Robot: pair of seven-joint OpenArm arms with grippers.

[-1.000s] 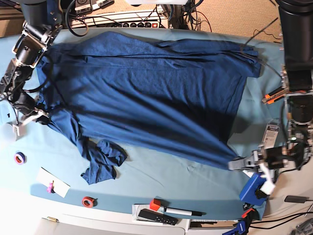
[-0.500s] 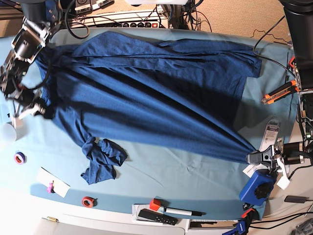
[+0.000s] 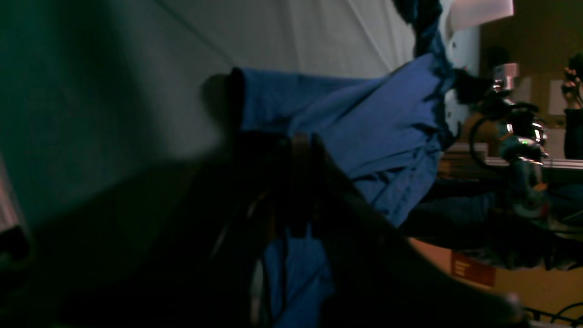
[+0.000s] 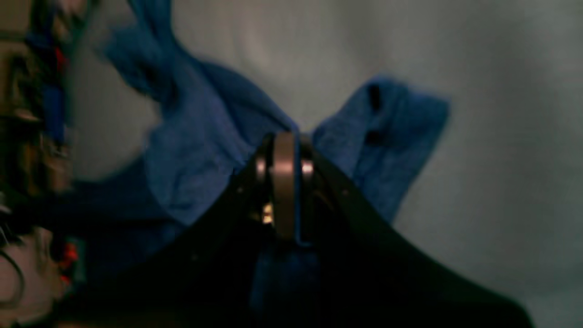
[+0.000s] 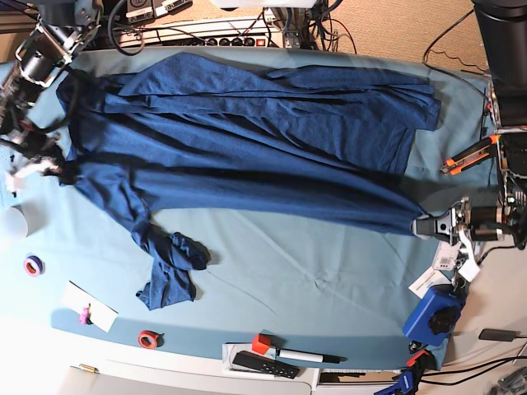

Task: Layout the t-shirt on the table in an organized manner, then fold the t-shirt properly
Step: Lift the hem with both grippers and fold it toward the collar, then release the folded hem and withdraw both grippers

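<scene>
I saw table under t-shirt, spread across far half, stretched taut between arms. Left gripper was clamped on hem corner near table's edge; right gripper was clamped on shoulder end. One sleeve lay bunched nearer front.

No text, label or number is legible in any view.

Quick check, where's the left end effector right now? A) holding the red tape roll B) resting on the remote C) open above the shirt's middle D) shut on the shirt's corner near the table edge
D: the left end effector is shut on a corner of the shirt, pulled taut near the table edge.
</scene>
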